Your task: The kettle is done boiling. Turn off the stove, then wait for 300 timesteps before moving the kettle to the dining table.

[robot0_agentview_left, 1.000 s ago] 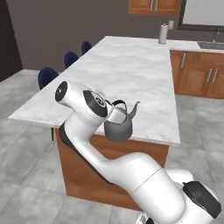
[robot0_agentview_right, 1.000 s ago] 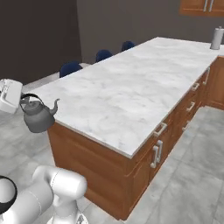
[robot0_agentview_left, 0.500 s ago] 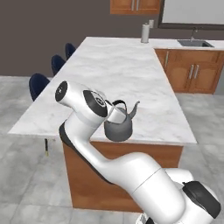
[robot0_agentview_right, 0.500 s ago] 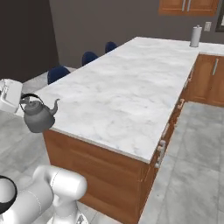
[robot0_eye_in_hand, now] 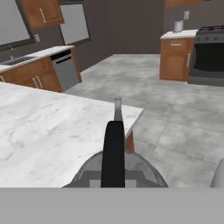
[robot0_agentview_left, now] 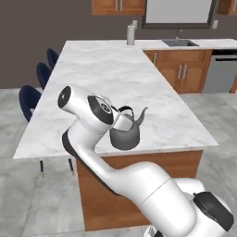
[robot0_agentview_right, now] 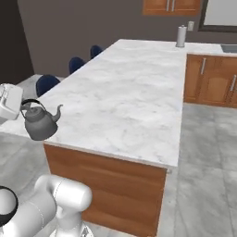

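The small dark-grey kettle (robot0_agentview_left: 125, 137) hangs in the air by its black loop handle, and my gripper (robot0_agentview_left: 121, 121) is shut on that handle. It hovers at the near corner of the dining table (robot0_agentview_left: 115, 76), a long white marble top on a wooden base. From the right, the kettle (robot0_agentview_right: 40, 126) sits at the left near corner of the dining table (robot0_agentview_right: 129, 92), with the gripper (robot0_agentview_right: 22, 105) above it. Looking along the hand, the kettle (robot0_eye_in_hand: 114, 151) points its spout past the dining table (robot0_eye_in_hand: 43, 131) edge. The stove (robot0_eye_in_hand: 210, 50) stands far off at the upper right.
Blue stools (robot0_agentview_left: 30, 99) line the table's left side. A metal canister (robot0_agentview_left: 131, 34) stands at the table's far end. Wooden cabinets, a sink (robot0_agentview_left: 180, 42) and a dishwasher (robot0_agentview_left: 222, 69) run along the back right. Grey floor lies open to the right of the table.
The whole picture has shifted as the base drove and turned, so the table now lies more squarely ahead. The kettle stays in the shut gripper, held the same way.
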Robot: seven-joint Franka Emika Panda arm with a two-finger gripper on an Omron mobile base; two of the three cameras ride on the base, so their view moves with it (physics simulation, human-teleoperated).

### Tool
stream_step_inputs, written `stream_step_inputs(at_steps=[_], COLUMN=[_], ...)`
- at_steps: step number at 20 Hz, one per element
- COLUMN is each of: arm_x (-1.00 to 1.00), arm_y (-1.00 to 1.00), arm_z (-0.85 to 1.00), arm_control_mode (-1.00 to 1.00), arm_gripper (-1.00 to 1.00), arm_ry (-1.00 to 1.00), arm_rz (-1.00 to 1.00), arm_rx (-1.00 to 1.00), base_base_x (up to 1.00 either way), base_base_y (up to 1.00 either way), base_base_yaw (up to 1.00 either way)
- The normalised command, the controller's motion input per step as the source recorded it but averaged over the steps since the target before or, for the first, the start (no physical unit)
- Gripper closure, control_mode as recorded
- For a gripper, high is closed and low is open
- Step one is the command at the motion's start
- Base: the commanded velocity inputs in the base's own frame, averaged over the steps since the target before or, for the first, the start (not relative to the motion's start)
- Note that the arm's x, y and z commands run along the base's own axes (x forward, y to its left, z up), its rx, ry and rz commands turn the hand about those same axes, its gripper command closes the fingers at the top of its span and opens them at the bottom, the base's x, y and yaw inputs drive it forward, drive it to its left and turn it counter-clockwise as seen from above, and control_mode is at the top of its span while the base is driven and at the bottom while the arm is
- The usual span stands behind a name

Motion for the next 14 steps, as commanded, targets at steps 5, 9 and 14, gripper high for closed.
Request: stream_step_inputs(at_steps=[5, 9, 14], arm_x=[0.00, 0.00, 0.00], arm_y=[0.00, 0.00, 0.00], arm_z=[0.00, 0.00, 0.00], arm_control_mode=[1.00, 1.00, 1.00], arm_gripper=[1.00, 1.00, 1.00], arm_ry=[0.00, 0.00, 0.00], arm_rz=[0.00, 0.00, 0.00], arm_rx=[0.00, 0.00, 0.00], base_base_x=[0.14, 0.11, 0.05], base_base_y=[0.60, 0.59, 0.58], base_base_yaw=[-0.38, -0.40, -0.42])
